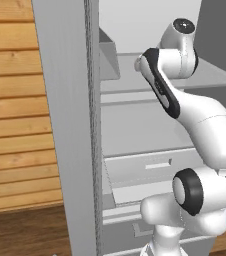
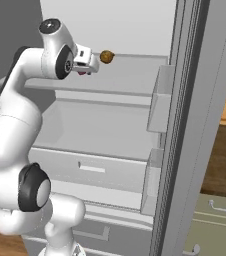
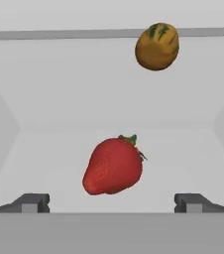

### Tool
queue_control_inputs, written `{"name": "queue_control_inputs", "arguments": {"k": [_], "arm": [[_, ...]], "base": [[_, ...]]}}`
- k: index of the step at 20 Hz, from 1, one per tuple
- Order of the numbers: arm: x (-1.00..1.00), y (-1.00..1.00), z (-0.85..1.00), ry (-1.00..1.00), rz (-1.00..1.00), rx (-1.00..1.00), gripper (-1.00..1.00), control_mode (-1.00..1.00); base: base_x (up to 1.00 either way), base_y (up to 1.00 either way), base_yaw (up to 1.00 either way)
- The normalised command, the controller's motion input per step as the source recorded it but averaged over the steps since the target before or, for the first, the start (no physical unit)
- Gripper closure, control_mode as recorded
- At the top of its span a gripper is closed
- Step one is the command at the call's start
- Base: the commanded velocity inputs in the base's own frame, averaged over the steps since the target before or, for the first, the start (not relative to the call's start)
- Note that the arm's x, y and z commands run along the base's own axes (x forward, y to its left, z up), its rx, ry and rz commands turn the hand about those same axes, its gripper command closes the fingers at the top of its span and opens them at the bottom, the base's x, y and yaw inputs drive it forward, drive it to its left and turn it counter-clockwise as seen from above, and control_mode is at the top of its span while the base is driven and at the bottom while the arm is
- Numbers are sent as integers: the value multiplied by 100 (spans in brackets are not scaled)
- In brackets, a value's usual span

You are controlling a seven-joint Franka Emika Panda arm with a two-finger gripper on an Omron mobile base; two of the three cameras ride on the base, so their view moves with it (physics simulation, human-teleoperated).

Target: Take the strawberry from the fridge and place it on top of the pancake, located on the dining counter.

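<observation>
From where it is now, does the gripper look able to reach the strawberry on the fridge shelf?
Probably yes. The gripper is open, and the strawberry lies on the fridge shelf straight ahead, centred between the fingertips with nothing in front. The brownish-orange ball sits farther back and to one side, out of the way.

Rendered throughout, evenly and softly lit, with no clear single source. Bright inside the fridge point(image 2: 110, 125): pale walls and shelves nearly shadowless, only faint grey shading under shelf edges. Soft highlights on the strawberry point(image 3: 114, 166) and on the brown ball point(image 3: 157, 46), no hard glare. Slightly soft and blocky at edges, as from compression. No visible lens distortion. Dimmer at the outer margins of both base views.
</observation>
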Motion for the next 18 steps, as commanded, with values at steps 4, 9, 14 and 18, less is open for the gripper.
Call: {"name": "queue_control_inputs", "arguments": {"k": [4, 9, 14, 18], "arm": [[22, 0, -20, -1, 0, 0, -100, -100], [36, -1, -5, -1, 0, 0, -100, -100], [30, -3, 0, 0, 0, 0, -100, -100], [6, -1, 0, 0, 0, 0, -100, -100]], "base": [[0, 0, 0], [0, 0, 0], [0, 0, 0], [0, 0, 0]]}}
